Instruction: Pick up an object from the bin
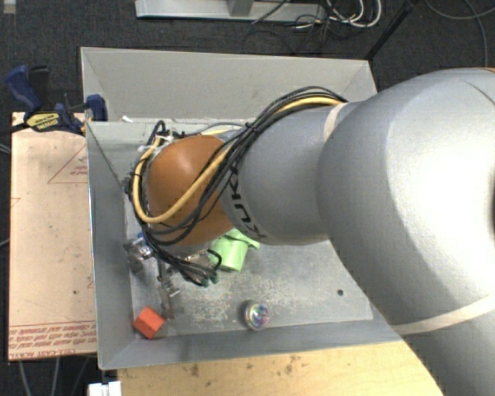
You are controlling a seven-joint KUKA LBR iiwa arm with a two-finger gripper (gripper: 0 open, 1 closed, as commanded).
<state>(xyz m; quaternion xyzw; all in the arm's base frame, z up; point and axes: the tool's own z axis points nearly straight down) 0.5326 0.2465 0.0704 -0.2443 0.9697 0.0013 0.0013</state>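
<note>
Where the claw (167, 297) hangs, a red block (148, 323) and shiny ball (256, 314) lie near.

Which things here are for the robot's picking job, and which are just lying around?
For the job: gripper; grey bin; orange block, nearest the gripper, in the bin's lower left corner.
Just lying about: shiny ball by the lower wall; green thing half under the arm.

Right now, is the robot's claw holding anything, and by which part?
It cannot be told; the gripper hovers just above the small orange-red block.
</note>
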